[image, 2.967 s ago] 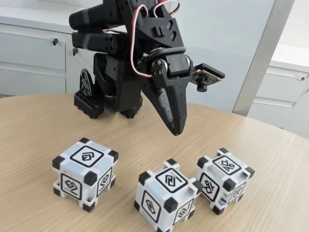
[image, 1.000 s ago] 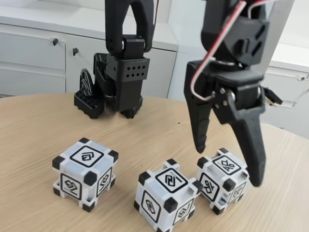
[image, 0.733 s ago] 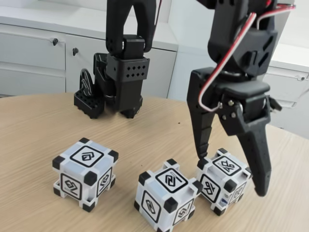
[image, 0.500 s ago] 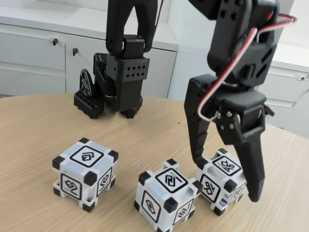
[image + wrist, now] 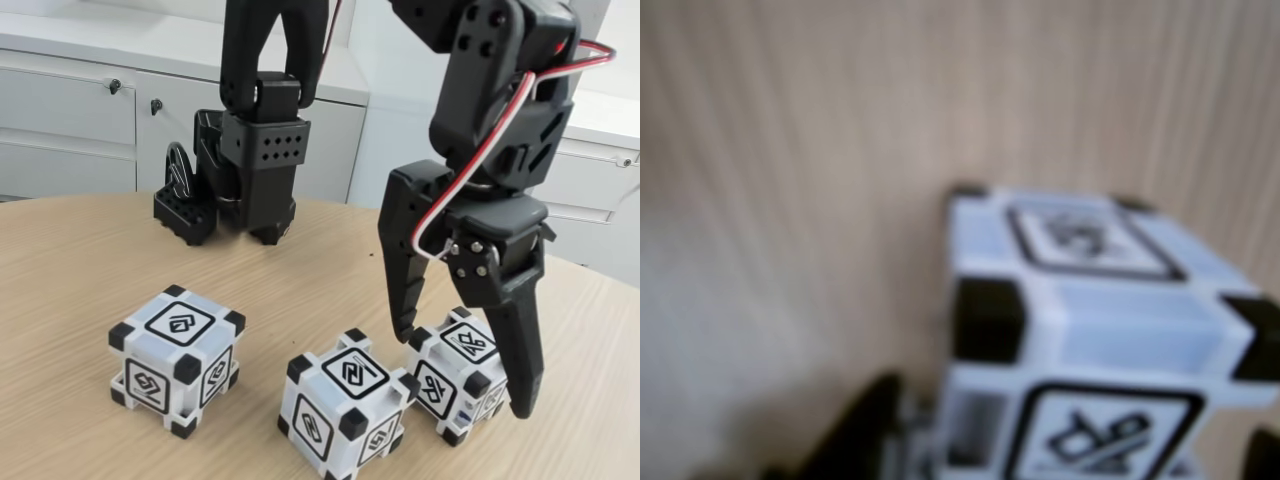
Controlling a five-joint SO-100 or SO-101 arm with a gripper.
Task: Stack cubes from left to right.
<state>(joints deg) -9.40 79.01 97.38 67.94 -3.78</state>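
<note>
Three white cubes with black corners stand in a row on the wooden table in the fixed view: the left cube (image 5: 178, 358), the middle cube (image 5: 345, 405) and the right cube (image 5: 468, 343). My black gripper (image 5: 462, 372) is open and hangs point-down over the right cube, one finger at its left side and the other at its right side. Whether the fingers touch it I cannot tell. In the wrist view the right cube (image 5: 1090, 330) looms close and blurred, with a dark finger (image 5: 860, 430) at its lower left.
The arm's black base (image 5: 250, 170) stands behind the cubes at the table's back. White cabinets (image 5: 70, 110) run along the wall behind. The curved table edge (image 5: 600, 285) passes behind the right cube.
The gripper swung right from the middle of the table, opened, and over the last second came down so its fingers straddle the right cube. The cubes have not moved.
</note>
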